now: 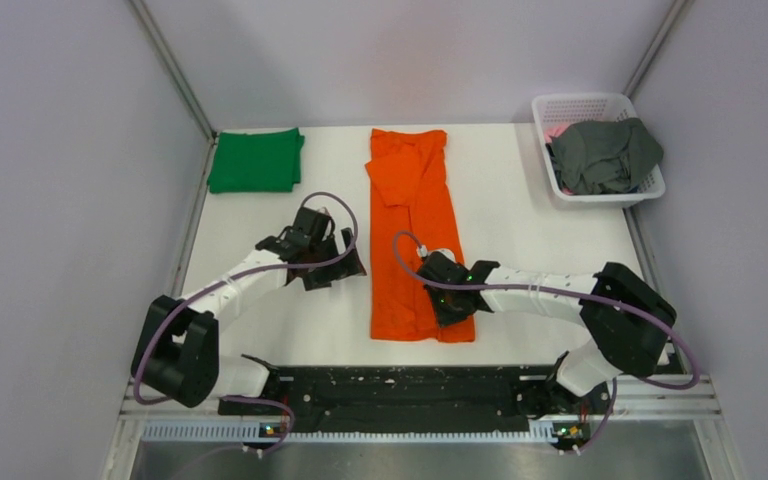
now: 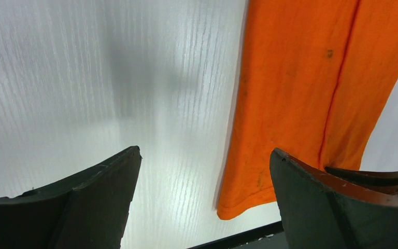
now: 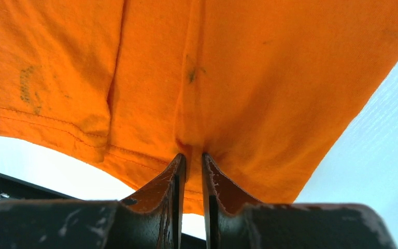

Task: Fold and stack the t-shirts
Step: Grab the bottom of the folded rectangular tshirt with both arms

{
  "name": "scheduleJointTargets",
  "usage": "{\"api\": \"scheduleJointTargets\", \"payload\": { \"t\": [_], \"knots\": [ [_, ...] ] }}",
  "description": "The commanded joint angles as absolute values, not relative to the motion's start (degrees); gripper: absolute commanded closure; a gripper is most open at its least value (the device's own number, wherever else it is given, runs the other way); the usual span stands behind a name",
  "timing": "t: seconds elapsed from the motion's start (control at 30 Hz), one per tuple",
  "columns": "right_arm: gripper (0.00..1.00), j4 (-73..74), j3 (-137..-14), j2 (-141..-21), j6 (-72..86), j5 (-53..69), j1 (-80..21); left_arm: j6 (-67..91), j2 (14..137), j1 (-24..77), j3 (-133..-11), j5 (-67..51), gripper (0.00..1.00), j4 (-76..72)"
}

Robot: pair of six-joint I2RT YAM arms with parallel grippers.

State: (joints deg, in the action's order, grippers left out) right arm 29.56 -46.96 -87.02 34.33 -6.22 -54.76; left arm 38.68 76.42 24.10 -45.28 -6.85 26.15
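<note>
Orange t-shirt point(image 1: 415, 230) lies mid-counter, folded into a narrow strip, long axis running from the near edge toward the far wall. The right gripper point(image 3: 192, 158) sits on the near hem, a little right of the strip's centreline, jaws drawn almost together on a small pucker of orange cloth. It is the nearer arm, already on the shirt. The left gripper point(image 2: 204, 149) hangs over bare counter point(image 1: 530, 220) just beside the strip's left edge, jaws wide apart, holding nothing; the shirt lies to its right. Judgement: the next fold would carry the near hem along the long axis toward the collar end. How many layers are pinched cannot be told, and from above the right gripper hides the hem beneath it. Green t-shirt point(image 1: 255, 160) sits folded at the far left corner. Grey t-shirt point(image 1: 605, 155) lies heaped in the basket point(image 1: 585, 103) at far right.
</note>
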Motion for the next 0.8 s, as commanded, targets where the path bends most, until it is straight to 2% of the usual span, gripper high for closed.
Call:
{"api": "scheduleJointTargets", "payload": {
  "t": [0.0, 0.2, 0.4, 0.5, 0.7, 0.77],
  "knots": [
    [0.83, 32.15, -49.17, -84.79, 35.38, -6.86, -55.94, 37.33, 74.66, 24.35, -43.59, -7.62, 0.01, 26.56],
    [1.0, 32.81, -49.07, -85.19, 35.45, -5.28, -55.9, 37.25, 74.35, 24.42, -42.77, -8.62, 0.01, 26.07],
    [1.0, 33.01, -50.59, -83.38, 36.11, -2.33, -55.99, 36.44, 73.99, 24.84, -41.09, -11.89, 0.03, 25.58],
    [1.0, 32.96, -51.59, -80.93, 37.12, -0.52, -56.03, 36.04, 73.64, 25.38, -39.15, -16.65, 0.09, 24.1],
    [1.0, 29.77, -51.36, -79.96, 38.89, 4.52, -55.99, 34.63, 75.37, 27.48, -37.38, -22.44, 0.31, 22.85],
    [1.0, 28.61, -51.25, -80.9, 39.55, 5.79, -56.07, 34.34, 75.93, 28.17, -37.43, -23.8, 0.36, 22.52]
  ]
}}
